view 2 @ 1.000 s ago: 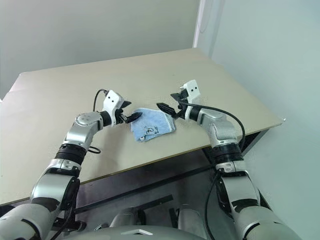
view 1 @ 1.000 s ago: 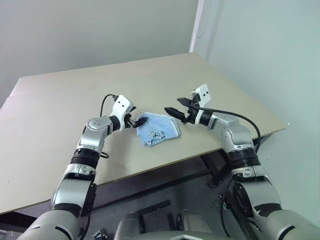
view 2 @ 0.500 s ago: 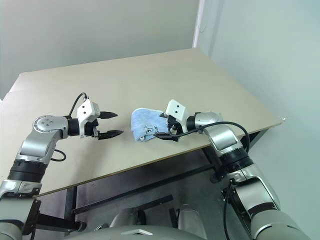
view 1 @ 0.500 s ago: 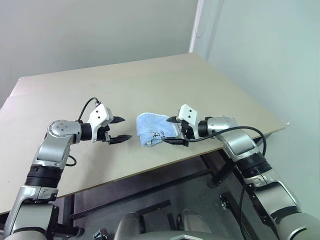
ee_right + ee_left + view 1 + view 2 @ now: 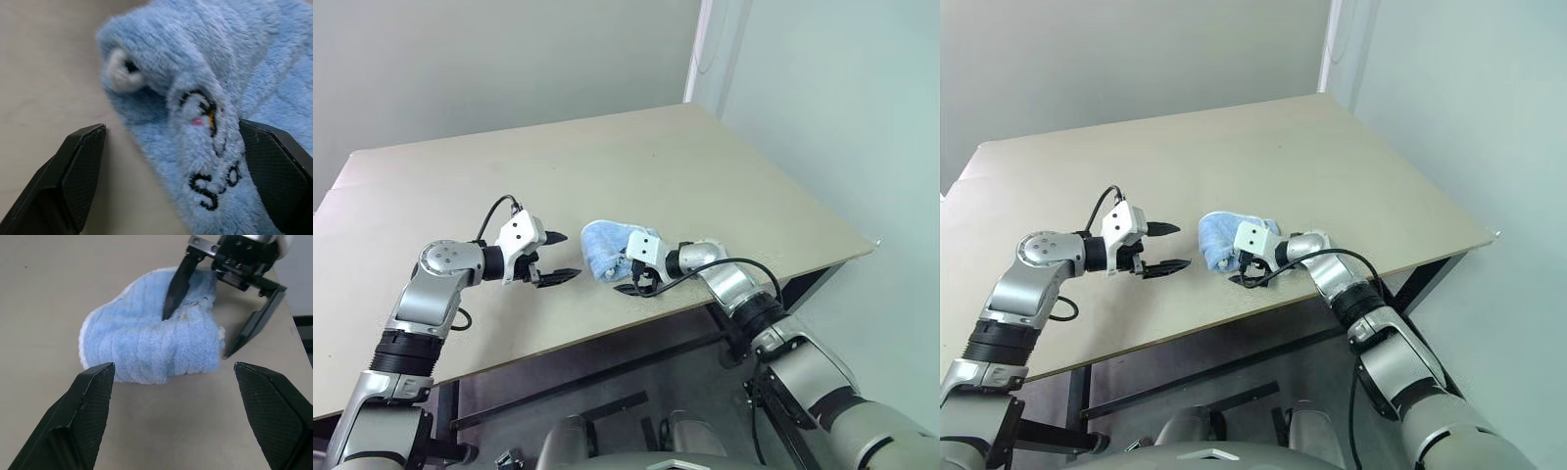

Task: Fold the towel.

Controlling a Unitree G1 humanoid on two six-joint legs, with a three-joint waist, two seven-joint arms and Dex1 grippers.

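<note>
The light-blue towel (image 5: 605,245) lies bunched in a small heap on the tan table (image 5: 607,147), close to its front edge. Black embroidered letters (image 5: 210,147) show on its near flap. My right gripper (image 5: 625,276) is open and straddles the towel's front right corner: one finger (image 5: 175,286) rests on top of the cloth, the other (image 5: 254,325) stands beside it on the table. In the right wrist view the towel (image 5: 230,63) lies between both pads. My left gripper (image 5: 570,256) is open and empty, hanging a short way left of the towel without touching it.
The table's front edge (image 5: 636,318) runs just below the towel and both grippers. Bare tabletop stretches behind and to the left. The table's far right corner meets the wall (image 5: 705,59). A black cable (image 5: 494,211) loops over my left wrist.
My right gripper dropped and swung left onto the towel's corner. My left gripper pulled back left, off the towel. The towel went from a flat fold to a bunched heap.
</note>
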